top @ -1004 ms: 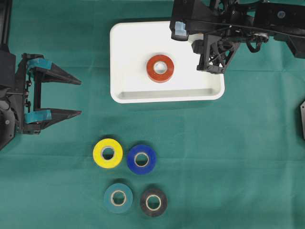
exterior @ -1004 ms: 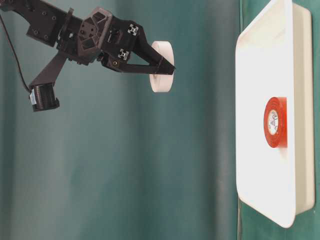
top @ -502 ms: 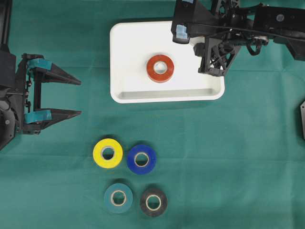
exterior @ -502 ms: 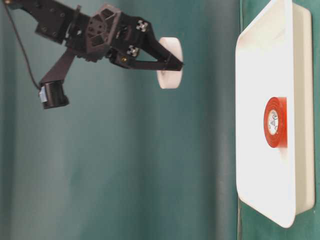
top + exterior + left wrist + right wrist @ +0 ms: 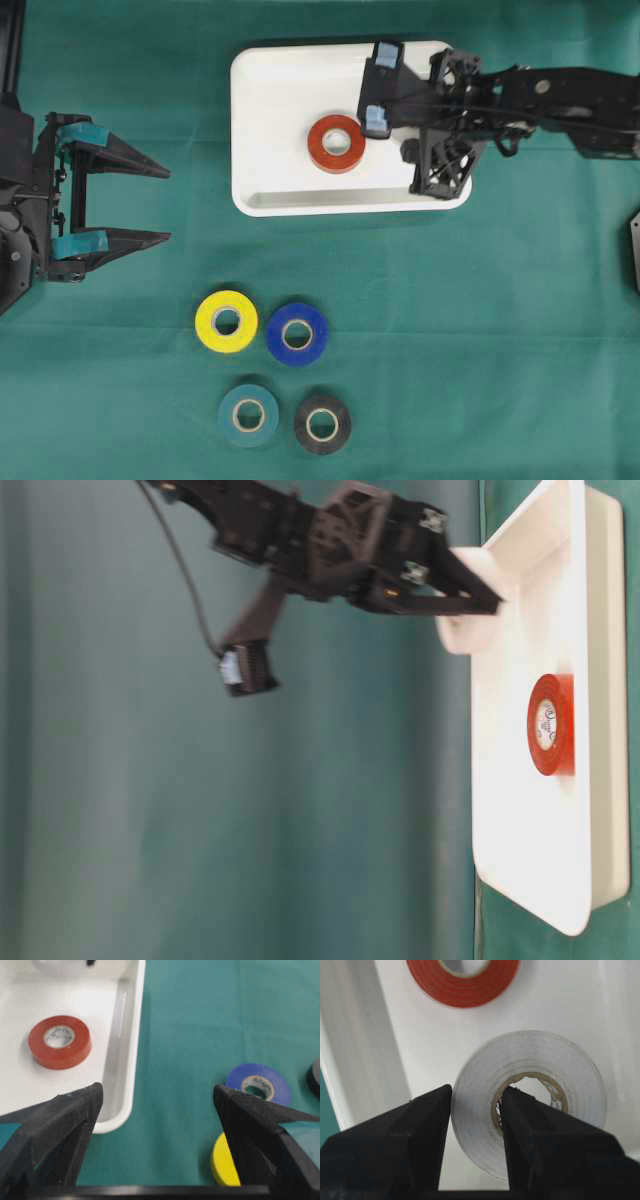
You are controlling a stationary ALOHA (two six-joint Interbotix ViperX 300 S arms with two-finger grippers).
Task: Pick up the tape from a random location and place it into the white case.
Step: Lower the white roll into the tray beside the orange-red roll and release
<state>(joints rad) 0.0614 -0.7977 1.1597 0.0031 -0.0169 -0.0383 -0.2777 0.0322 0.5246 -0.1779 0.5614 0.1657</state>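
Lowered since earlier frame: right gripper (image 5: 472,1125), clamped on wall of white tape (image 5: 527,1102), now above white case (image 5: 270,90) floor. Red tape (image 5: 336,143) already laid inside. Release pending. Left gripper (image 5: 150,204) spread wide, empty, well apart from case.

green table (image 5: 480,330), white case (image 5: 260,90), four tape rolls (image 5: 226,321)

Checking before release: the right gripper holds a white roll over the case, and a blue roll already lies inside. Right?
Not quite: the roll lying in the case is red, as the overhead view shows. The right gripper does hold the white roll over the case.
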